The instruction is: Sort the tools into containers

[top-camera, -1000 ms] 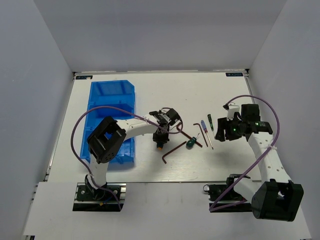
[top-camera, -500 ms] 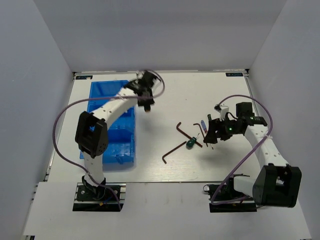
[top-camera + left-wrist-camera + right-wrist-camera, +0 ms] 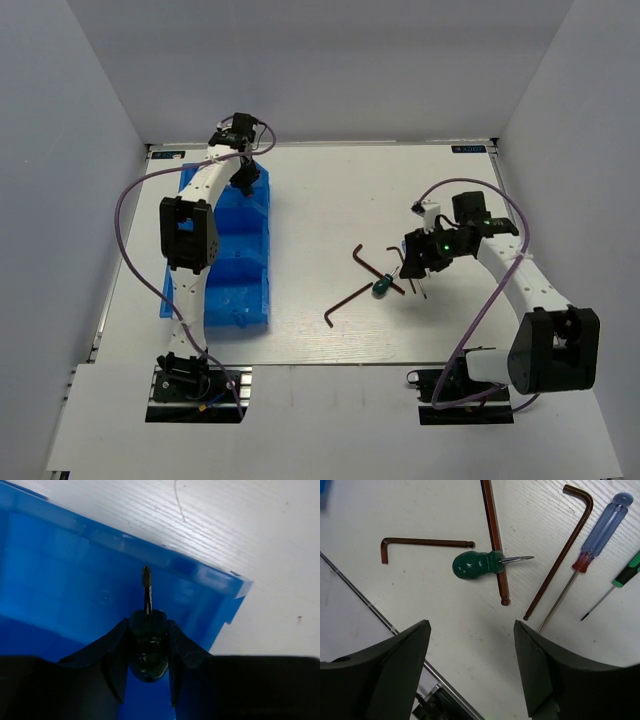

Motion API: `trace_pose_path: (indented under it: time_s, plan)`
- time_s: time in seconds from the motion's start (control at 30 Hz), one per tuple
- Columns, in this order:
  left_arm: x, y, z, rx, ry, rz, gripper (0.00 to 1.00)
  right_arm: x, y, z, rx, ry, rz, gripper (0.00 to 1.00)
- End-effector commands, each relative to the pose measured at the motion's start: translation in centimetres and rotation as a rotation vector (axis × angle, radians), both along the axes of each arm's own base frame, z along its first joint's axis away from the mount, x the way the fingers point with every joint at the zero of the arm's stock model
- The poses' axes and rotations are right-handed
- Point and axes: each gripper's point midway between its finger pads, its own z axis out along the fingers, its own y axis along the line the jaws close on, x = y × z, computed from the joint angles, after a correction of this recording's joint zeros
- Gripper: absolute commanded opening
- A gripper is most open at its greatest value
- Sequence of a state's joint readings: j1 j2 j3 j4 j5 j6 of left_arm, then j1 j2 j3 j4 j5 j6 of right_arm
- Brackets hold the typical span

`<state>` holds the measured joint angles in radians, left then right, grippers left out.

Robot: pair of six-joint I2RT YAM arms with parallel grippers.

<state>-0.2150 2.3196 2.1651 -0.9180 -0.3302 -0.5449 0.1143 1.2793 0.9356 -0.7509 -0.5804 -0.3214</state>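
**Desk:** Report the table, near side first.

**Operator:** On the table [image 3: 300, 200], the item nearest me is a hex key [image 3: 427, 543]. It lies alone, left of the other loose tools. Just beyond it I see a green-handled screwdriver [image 3: 472, 565] with its shaft lying across a second hex key [image 3: 494, 535], touching it. Right of those lies a third hex key [image 3: 565, 555], its bend at the far end. A blue-handled precision screwdriver [image 3: 602, 527] is just beside that one. A thin green-and-black screwdriver [image 3: 625, 575] lies further right.

**Desk:** And the right gripper?

**Operator:** The right gripper [image 3: 471, 627] hangs above that group. Its fingers are spread wide and there is nothing between them.

**Desk:** The container?

**Operator:** The blue bin [image 3: 240, 290] runs near to far along the left side of the table. I can see no tools in the compartments that are in view.

**Desk:** Far end?

**Operator:** The left gripper [image 3: 148, 645] is over the farthest compartment, close to the bin's far right corner. It is pinching a stubby screwdriver [image 3: 147, 605] by the handle, and the shaft points out past the fingertips. I cannot tell whether the tip touches the bin.
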Motion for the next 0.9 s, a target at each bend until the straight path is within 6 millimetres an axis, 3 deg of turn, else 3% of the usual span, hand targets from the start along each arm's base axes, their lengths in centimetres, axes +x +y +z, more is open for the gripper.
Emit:
trace_pose_path:
  time_s: [0.0,0.07,0.13,0.33,0.37,0.4,0.43,0.47,0.5,0.53,0.6,0.63,0.7,0.73,0.77,0.87]
  plan:
    - [0.2,0.8,3.9,0.011,-0.069,-0.032,0.4,2.2,0.3,0.4,-0.061,-0.054,-0.009,0.76]
    - [0.2,1.1,4.5,-0.002,-0.079,-0.029,0.62,2.4,-0.1,-0.6,-0.129,-0.032,-0.023,0.76]
    - [0.6,1.6,5.7,-0.001,-0.109,-0.028,0.69,3.0,-0.1,-1.4,-0.157,-0.007,-0.063,0.76]
    - [0.0,-0.4,11.8,-0.057,-0.233,-0.104,0.76,3.1,1.4,-3.4,-0.199,0.109,-0.13,0.71]
    - [-0.6,-1.3,12.1,-0.07,-0.236,-0.146,0.77,3.5,1.8,-3.1,-0.186,0.127,-0.168,0.7]
    - [-1.6,-1.6,14.7,-0.09,-0.282,-0.176,0.77,3.1,2.4,-3.5,-0.189,0.156,-0.164,0.7]
    - [-2.6,-3.2,13.9,-0.13,-0.267,-0.25,0.77,3.0,3.1,-3.2,-0.167,0.195,-0.199,0.7]
    - [-3.5,-3.4,14.3,-0.149,-0.278,-0.267,0.77,2.9,3.4,-3.2,-0.162,0.212,-0.208,0.7]
    - [-5.1,-4.3,16.9,-0.157,-0.335,-0.333,0.77,2.5,4.1,-3.2,-0.16,0.219,-0.203,0.7]
    - [-6.7,-4.9,15.0,-0.185,-0.292,-0.383,0.77,2.2,4.8,-3.0,-0.137,0.244,-0.207,0.7]
    - [-8.9,-6.3,15.2,-0.196,-0.304,-0.461,0.79,1.4,5.9,-2.8,-0.119,0.294,-0.226,0.7]
    - [-11.0,-6.0,14.9,-0.207,-0.295,-0.471,0.79,0.9,6.4,-2.8,-0.121,0.303,-0.216,0.7]
    - [-12.9,-6.2,14.5,-0.2,-0.288,-0.51,0.8,0.4,6.6,-3.4,-0.144,0.332,-0.267,0.7]
    - [-14.3,-6.3,12.9,-0.207,-0.25,-0.522,0.8,-0.1,6.9,-3.6,-0.155,0.346,-0.26,0.7]
    - [-15.3,-6.0,13.8,-0.208,-0.274,-0.524,0.8,-0.3,7.0,-3.8,-0.165,0.353,-0.268,0.7]
    - [-17.6,-6.1,12.8,-0.219,-0.252,-0.543,0.8,-0.4,6.8,-5.1,-0.221,0.37,-0.348,0.7]
